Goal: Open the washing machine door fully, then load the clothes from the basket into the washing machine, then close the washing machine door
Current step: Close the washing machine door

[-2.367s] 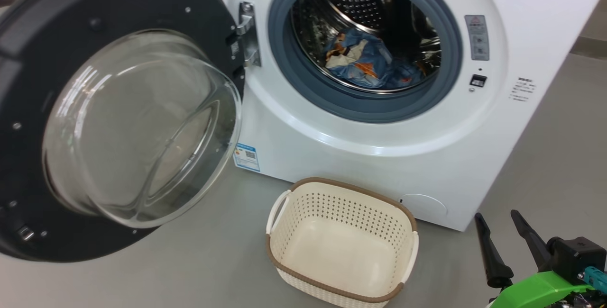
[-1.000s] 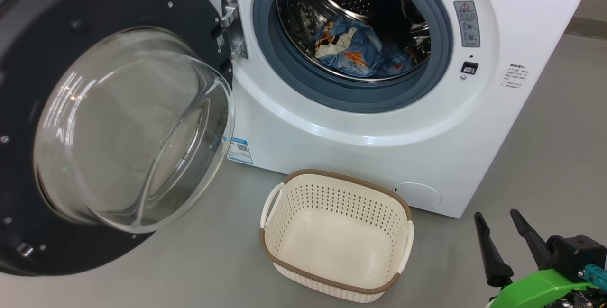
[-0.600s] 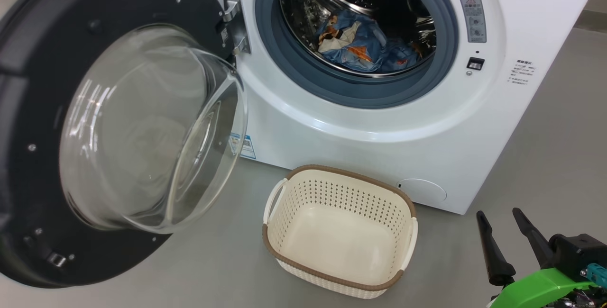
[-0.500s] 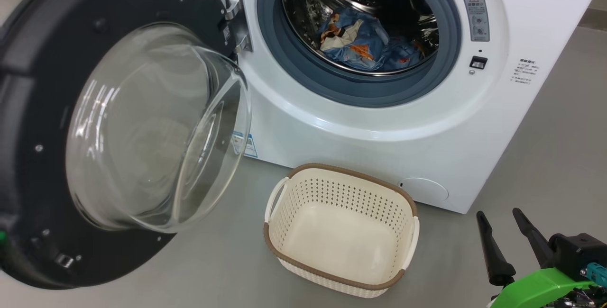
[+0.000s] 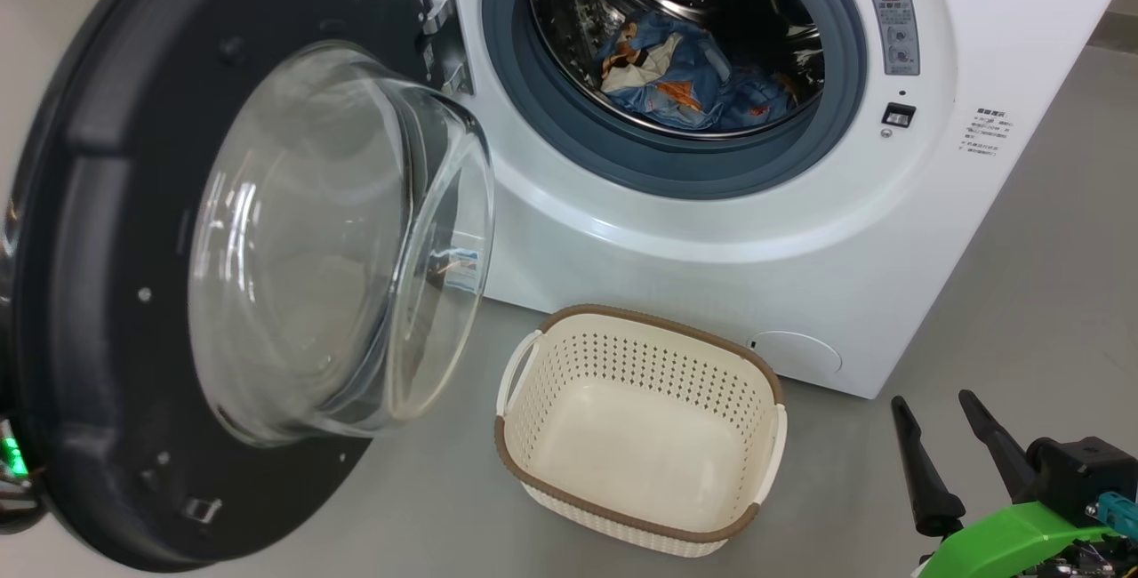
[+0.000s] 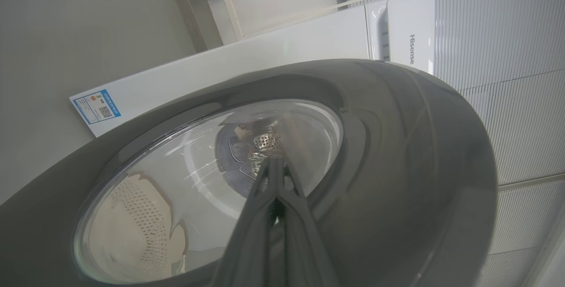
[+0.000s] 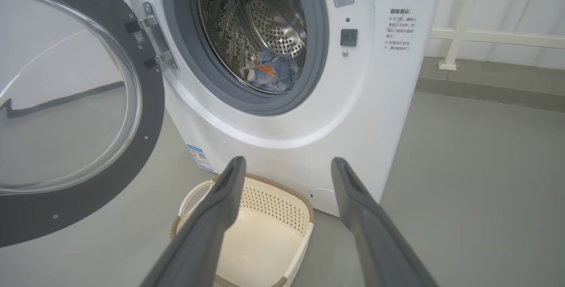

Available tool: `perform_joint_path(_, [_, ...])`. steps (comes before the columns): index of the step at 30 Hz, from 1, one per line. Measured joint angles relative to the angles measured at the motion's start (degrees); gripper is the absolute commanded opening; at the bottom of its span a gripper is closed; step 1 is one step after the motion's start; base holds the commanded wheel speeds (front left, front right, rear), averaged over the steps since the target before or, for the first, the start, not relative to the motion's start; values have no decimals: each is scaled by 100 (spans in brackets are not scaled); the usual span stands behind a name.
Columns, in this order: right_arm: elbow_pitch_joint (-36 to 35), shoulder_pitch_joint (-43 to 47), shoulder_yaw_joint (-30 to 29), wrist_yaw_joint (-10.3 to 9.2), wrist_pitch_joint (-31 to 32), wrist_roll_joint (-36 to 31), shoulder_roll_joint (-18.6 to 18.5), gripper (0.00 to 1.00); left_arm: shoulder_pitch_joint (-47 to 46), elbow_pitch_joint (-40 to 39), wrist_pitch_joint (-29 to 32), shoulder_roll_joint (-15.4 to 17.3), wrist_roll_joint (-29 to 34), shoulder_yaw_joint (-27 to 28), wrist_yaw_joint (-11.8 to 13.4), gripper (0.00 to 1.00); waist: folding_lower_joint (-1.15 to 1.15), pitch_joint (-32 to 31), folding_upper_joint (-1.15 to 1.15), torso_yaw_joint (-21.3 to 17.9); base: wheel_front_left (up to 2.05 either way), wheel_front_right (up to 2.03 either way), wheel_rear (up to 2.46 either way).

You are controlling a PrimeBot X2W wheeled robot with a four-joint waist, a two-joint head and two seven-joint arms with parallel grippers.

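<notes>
**Door half swung, laundry in the drum**

The clothes (image 5: 676, 80) lie bundled at the bottom of the drum. The basket (image 5: 658, 322) stands bare, mouth up, on the floor (image 5: 1022, 293) just in front of the washing machine (image 5: 711, 267), below its opening. Loading looks done; closing remains.

The washing machine door (image 5: 98, 204) hangs upright on its hinge at the left edge of the opening. Its inner face and bulging glass bowl point toward the basket and the machine front.

In the left wrist view the left jaws are pressed together at the door's glossy outer side, tips over the window, probably as one blunt pusher; contact is unclear. The right jaws are spread, holding nothing, above the floor to the right of the basket, likely parked clear of the door's swing.
</notes>
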Motion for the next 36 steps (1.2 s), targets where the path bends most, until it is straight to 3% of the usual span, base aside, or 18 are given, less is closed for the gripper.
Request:
perform_joint_path(14, [5, -3, 33, 0, -1, 2, -2, 100, 671, -1681, 508, -755, -711, 20, 71, 0, 0, 56, 0, -111, 0, 0, 0])
perform_joint_path(20, [10, -14, 35, 0, -11, 9, 1, 100, 919, -2243, 573, -1133, -954, -70, 219, 0, 0, 87, 0, -214, 0, 0, 0])
perform_joint_path(36, [9, -181, 30, 0, -51, 9, 31, 100, 1006, -2630, 210, -1624, -991, -514, 202, 0, 0, 310, 0, -631, 0, 0, 0])
